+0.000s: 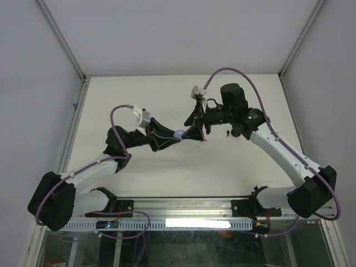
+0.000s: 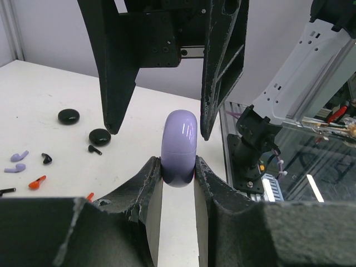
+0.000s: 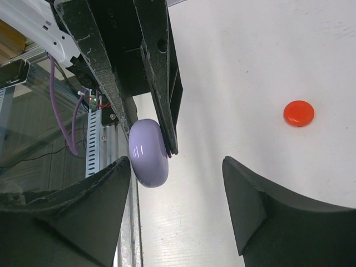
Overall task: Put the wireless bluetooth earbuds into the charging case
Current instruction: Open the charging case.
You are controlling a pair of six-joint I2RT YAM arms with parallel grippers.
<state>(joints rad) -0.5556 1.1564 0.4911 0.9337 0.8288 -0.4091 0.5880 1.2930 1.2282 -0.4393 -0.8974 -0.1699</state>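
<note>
**Lilac case clamped in the left hand, right hand spread around it**

Lilac and rounded, the charging case [image 2: 179, 150] stands on edge between the fingers of the left hand [image 2: 178, 168]. That hand is clenched on the case's lower half and holds it above the white bench [image 2: 50, 83]. The right hand [image 2: 159, 133] faces it from the opposite side, released. Its two fingers stand spread apart, one on either side of the case's upper half. In the right wrist view one of those fingers lies just beside the case; whether it touches I cannot tell. The earbuds [image 2: 16, 156] lie loose on the bench, well apart from the case: two lilac ones, red ones and black ones in a scatter. Two black round discs [image 2: 69, 116] rest near them. A red disc [image 3: 298, 113] lies alone elsewhere on the bench.
</note>
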